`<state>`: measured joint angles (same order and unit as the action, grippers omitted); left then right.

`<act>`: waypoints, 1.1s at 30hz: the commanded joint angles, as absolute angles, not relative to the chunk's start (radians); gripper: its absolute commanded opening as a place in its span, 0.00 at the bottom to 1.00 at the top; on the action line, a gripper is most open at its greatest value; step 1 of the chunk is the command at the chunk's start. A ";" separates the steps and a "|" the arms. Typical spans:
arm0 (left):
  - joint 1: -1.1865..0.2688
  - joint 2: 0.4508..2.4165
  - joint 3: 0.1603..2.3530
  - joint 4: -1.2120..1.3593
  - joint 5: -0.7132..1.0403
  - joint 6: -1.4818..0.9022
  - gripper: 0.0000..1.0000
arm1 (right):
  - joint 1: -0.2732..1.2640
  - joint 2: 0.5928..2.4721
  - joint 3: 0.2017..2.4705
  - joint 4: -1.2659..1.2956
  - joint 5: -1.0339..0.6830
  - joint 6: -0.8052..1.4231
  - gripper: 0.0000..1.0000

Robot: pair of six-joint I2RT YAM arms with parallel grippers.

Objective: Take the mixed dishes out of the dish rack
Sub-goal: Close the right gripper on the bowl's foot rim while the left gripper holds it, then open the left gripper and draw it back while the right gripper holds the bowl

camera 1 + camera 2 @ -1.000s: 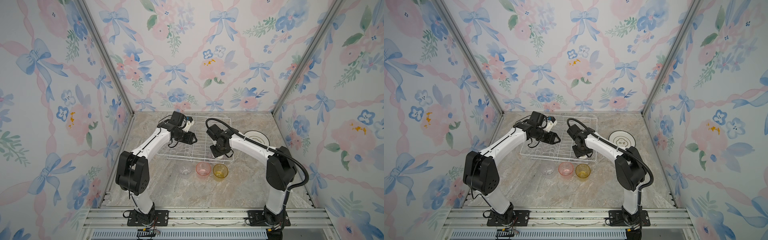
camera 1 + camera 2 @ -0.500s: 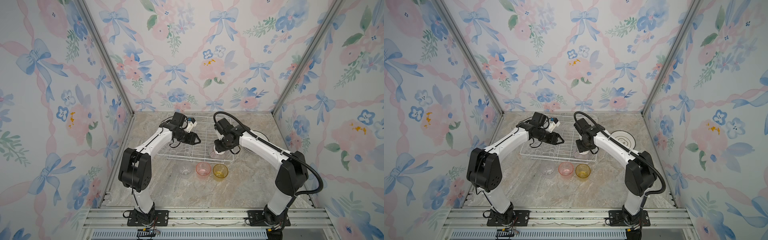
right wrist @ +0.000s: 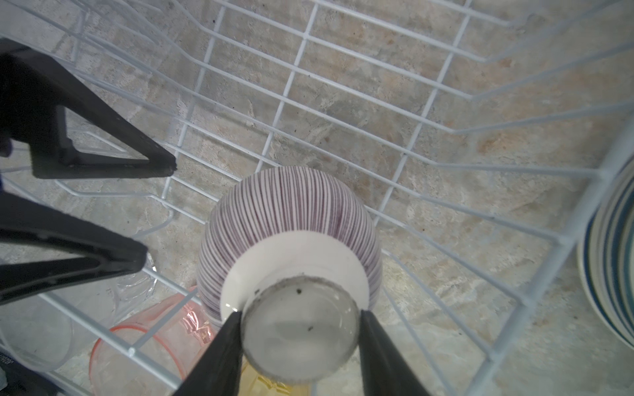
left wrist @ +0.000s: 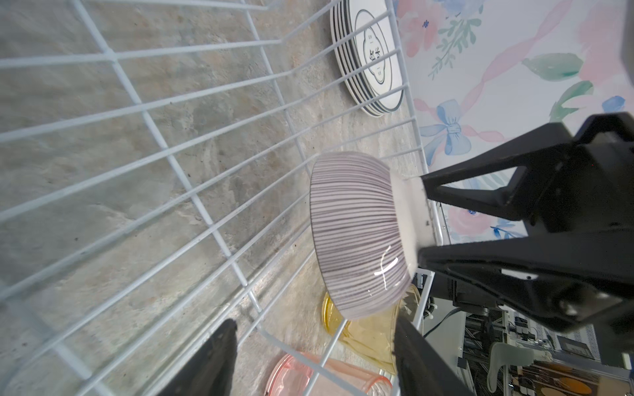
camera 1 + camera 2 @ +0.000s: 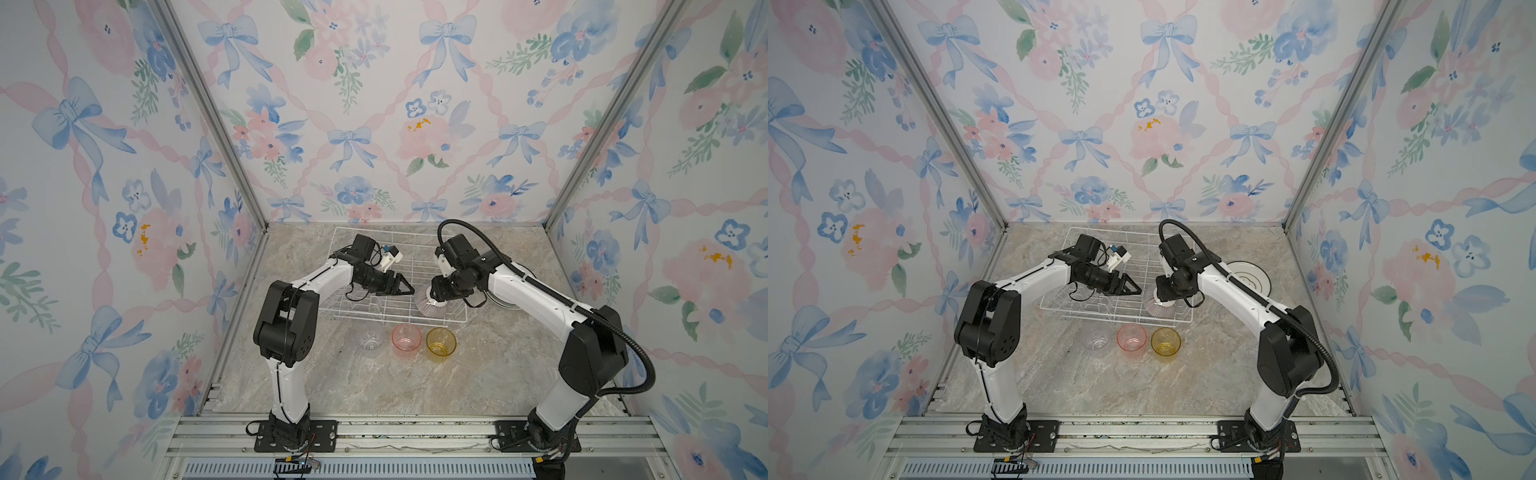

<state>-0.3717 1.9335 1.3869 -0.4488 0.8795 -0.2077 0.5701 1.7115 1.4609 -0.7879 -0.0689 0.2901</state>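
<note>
**Inverted striped bowl (image 5: 428, 308) pinched by foot**

On left: left end effector (image 5: 406, 286) spread wide, empty, over dish rack (image 4: 110, 54), arm stretched level, aimed right at bowl. At rack's near right corner: bowl mouth-down, foot up, clamped by right end effector (image 3: 300, 313) from above, arm bent.

Both top views look from high at the front, steeply down and far off, taking in the whole surface (image 5: 374, 386) and the papered walls (image 5: 374, 124) with nearly equal framing. Left wrist camera sits close inside the dish rack (image 4: 167, 151), facing along its wire floor toward the striped bowl (image 4: 356, 233) and right hand (image 4: 422, 216). Right wrist camera looks down close onto that same bowl and rack floor, with the left hand (image 3: 158, 211) also in frame.
</note>
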 commanded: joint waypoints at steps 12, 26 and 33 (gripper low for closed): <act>-0.375 1.975 1.321 -0.230 1.101 -0.309 0.60 | 0.540 1.669 1.428 -0.652 -0.170 0.344 0.19; -0.405 1.968 1.184 0.195 1.186 -0.595 0.47 | 0.519 1.686 1.381 -0.557 -0.216 0.391 0.18; -0.411 1.955 1.150 0.293 1.172 -0.654 0.43 | 0.517 1.709 1.371 -0.537 -0.233 0.398 0.18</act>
